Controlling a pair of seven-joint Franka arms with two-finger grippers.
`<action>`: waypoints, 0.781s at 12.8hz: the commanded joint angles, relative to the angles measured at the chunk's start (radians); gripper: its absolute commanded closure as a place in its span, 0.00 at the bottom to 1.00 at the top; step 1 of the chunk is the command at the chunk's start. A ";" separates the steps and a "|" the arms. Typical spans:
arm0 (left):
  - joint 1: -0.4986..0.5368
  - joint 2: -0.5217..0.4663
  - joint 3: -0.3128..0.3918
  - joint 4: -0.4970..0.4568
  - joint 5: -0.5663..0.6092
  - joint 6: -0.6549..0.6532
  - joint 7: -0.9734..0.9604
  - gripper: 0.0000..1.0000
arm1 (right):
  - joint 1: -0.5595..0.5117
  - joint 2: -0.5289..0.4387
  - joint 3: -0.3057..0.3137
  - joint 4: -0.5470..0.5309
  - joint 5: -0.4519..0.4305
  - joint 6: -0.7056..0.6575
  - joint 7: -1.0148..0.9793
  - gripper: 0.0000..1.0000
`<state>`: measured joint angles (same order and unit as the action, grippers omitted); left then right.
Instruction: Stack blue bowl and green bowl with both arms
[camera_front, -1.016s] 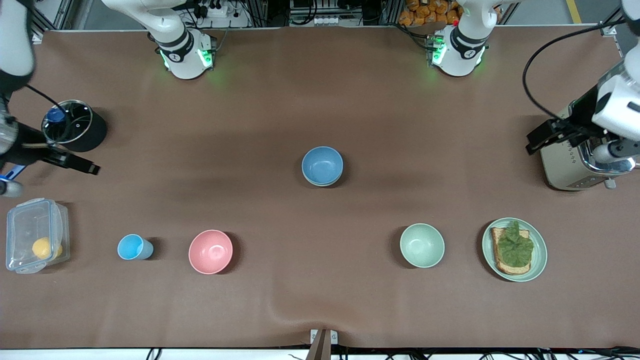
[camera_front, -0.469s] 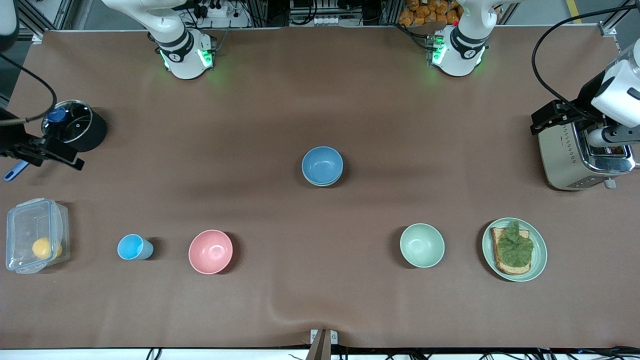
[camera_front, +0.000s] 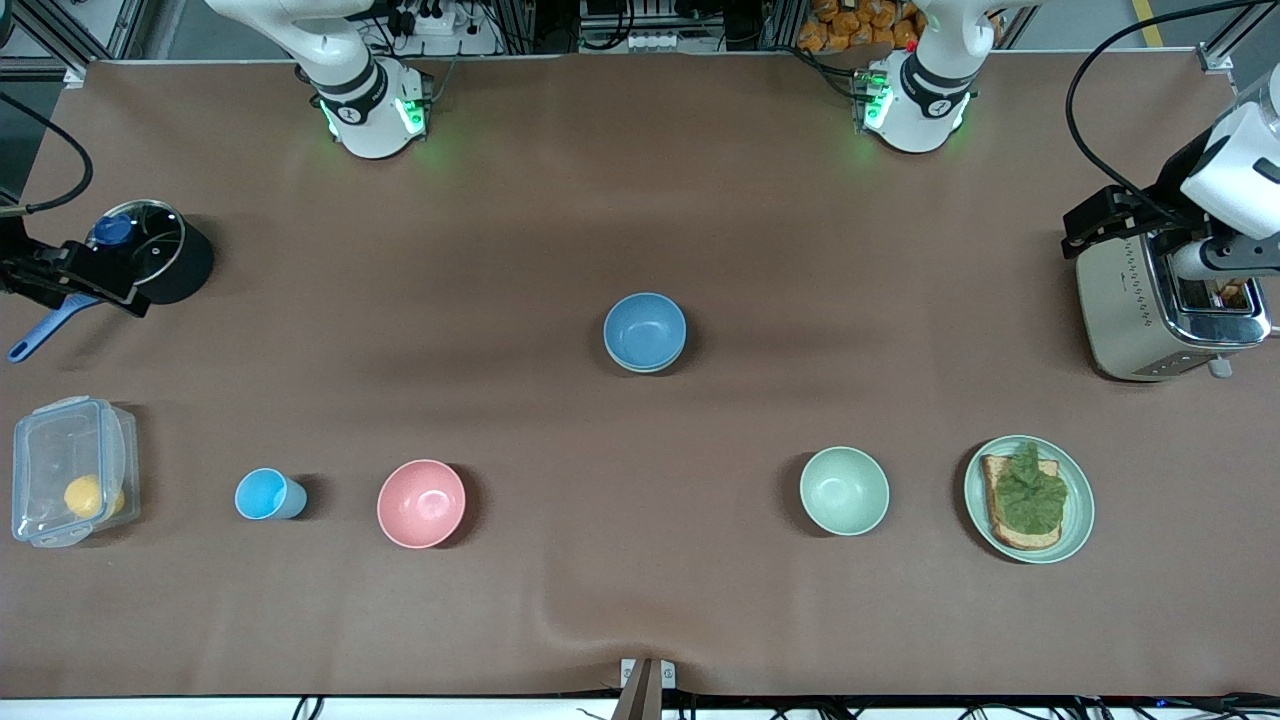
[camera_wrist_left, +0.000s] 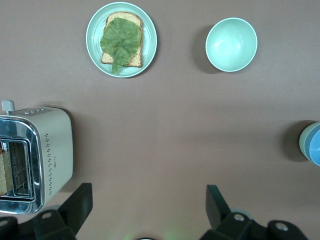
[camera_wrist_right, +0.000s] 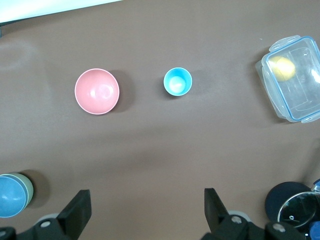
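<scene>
The blue bowl (camera_front: 645, 330) sits nested in the green bowl (camera_front: 641, 369) at the table's middle; only the green rim shows under it. The pair also shows in the left wrist view, blue bowl (camera_wrist_left: 315, 147) and green rim (camera_wrist_left: 302, 142), and in the right wrist view, blue bowl (camera_wrist_right: 10, 202) and green rim (camera_wrist_right: 28, 191). My left gripper (camera_front: 1088, 226) is open and empty, up over the toaster; its fingers spread wide in its wrist view (camera_wrist_left: 147, 192). My right gripper (camera_front: 105, 283) is open and empty, up over the black pot; it also shows in its wrist view (camera_wrist_right: 145, 195).
A paler mint bowl (camera_front: 844, 490) and a mint plate (camera_front: 1080, 510) with toast lie nearer the camera toward the left arm's end. A toaster (camera_front: 1150, 310) stands there too. A pink bowl (camera_front: 421, 503), light-blue cup (camera_front: 265, 494), lidded box (camera_front: 70, 470) and black pot (camera_front: 150, 250) are toward the right arm's end.
Both grippers have drawn back toward the robots' side, the left over the toaster, the right over the pot. The bowls have not moved.
</scene>
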<state>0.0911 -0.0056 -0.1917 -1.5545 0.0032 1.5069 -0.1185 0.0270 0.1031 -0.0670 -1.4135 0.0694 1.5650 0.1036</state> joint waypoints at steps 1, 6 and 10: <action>-0.008 -0.027 0.014 -0.012 -0.035 -0.008 0.010 0.00 | -0.087 -0.019 0.101 -0.016 -0.023 -0.005 0.004 0.00; -0.008 -0.025 0.034 -0.010 -0.080 -0.008 0.003 0.00 | -0.114 -0.062 0.125 -0.085 -0.028 0.033 0.007 0.00; -0.014 -0.024 0.034 -0.009 -0.071 -0.008 0.002 0.00 | -0.121 -0.135 0.127 -0.217 -0.028 0.133 0.007 0.00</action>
<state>0.0890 -0.0103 -0.1691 -1.5545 -0.0522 1.5069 -0.1185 -0.0641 0.0325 0.0300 -1.5486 0.0595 1.6661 0.1044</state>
